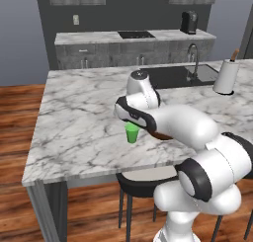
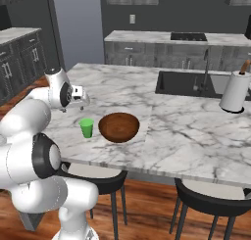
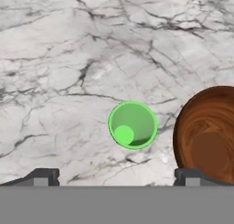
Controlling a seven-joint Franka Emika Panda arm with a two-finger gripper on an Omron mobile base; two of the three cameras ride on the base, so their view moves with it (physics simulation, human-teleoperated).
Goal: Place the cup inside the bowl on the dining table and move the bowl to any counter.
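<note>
The cup [image 3: 132, 125] is framed below the wide-spread gripper [image 3: 118, 175] (bowl [image 3: 208, 136] alongside), so a centred descent is advised.

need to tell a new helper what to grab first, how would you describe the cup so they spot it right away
Find the big marble dining table with the black sink. Near its front edge sits a wide brown wooden bowl. The cup stands upright just beside it, apart from it: small, bright green, no handle.

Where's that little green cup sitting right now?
The green cup stands upright on the marble dining table near its front edge, just left of the wooden bowl in the right base view, not touching it, with the open gripper above it.
</note>
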